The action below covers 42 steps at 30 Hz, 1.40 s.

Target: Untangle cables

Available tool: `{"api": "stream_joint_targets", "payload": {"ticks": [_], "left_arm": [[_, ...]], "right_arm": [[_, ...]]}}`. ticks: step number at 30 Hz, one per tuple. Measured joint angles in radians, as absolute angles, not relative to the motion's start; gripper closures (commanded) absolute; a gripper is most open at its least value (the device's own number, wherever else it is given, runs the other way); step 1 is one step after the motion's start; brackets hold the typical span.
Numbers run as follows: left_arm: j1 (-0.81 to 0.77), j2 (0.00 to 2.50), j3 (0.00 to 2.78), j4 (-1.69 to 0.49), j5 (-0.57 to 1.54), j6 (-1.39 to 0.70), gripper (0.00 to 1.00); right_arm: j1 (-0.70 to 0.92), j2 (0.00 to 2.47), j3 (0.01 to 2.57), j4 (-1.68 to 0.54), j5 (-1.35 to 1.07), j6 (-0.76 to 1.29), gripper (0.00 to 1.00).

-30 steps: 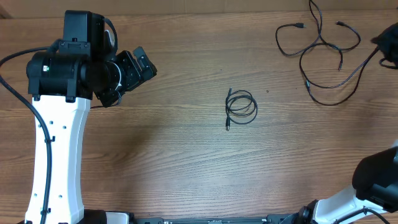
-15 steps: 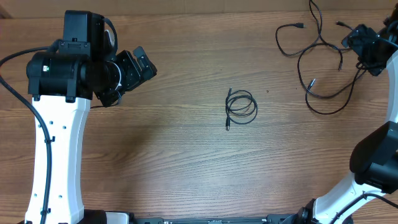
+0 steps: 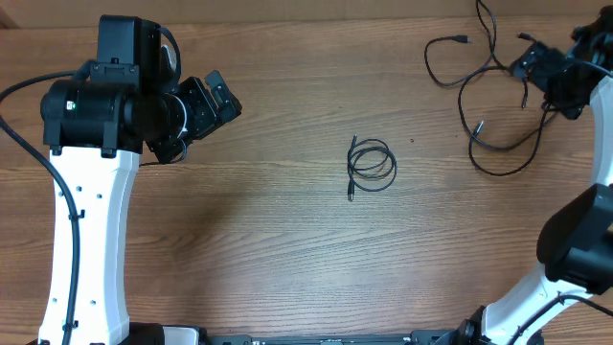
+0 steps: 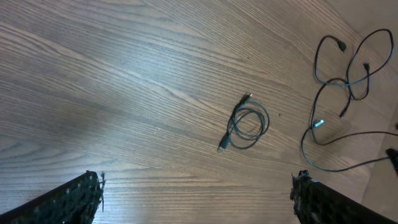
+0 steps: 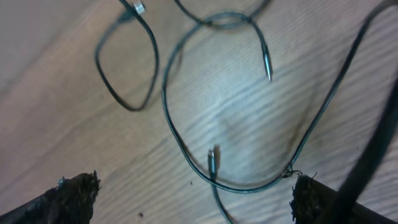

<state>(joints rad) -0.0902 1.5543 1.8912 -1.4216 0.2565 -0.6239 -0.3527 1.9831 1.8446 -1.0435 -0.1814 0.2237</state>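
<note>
Right gripper (image 5: 193,190) is hovering, jaws spread, over loose cables (image 3: 476,126) at the table's (image 3: 287,259) far right corner; left gripper (image 4: 196,186) is gaping too

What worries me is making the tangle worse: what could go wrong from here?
The open right end effector hangs over crossing loose cables; closing there may pinch two at once and tighten the tangle. One strand reaches the far edge of the table, so a pull might drag it off.
</note>
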Motion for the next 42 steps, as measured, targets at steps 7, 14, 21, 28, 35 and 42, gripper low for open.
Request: {"api": "stream_joint_targets", "payload": {"ticks": [7,14,21,28,35,42], "left_arm": [[-0.090,1.554,1.891,-1.422,0.257,-0.624,0.00],[-0.090,1.554,1.891,-1.422,0.257,-0.624,0.00],[-0.090,1.554,1.891,-1.426,0.257,-0.624,0.00],[-0.090,1.554,1.891,-1.426,0.257,-0.621,0.00],[-0.090,1.554,1.891,-1.426,0.257,-0.620,0.00],[-0.090,1.554,1.891,-1.427,0.257,-0.620,0.00]], "right_arm": [[-0.353,2.087,1.842,-1.107,-0.192,0.215,0.00],[-0.350,2.106,1.845,-1.114,-0.255,0.213,0.00],[-0.359,2.107,2.061,-1.201,-0.265,0.225,0.00],[-0.387,2.106,2.341,-1.246,-0.208,0.287,0.00],[-0.384,2.106,2.349,-1.294,-0.197,0.303,0.00],[-0.321,2.103,2.167,-1.227,-0.194,0.272,0.00]]}}
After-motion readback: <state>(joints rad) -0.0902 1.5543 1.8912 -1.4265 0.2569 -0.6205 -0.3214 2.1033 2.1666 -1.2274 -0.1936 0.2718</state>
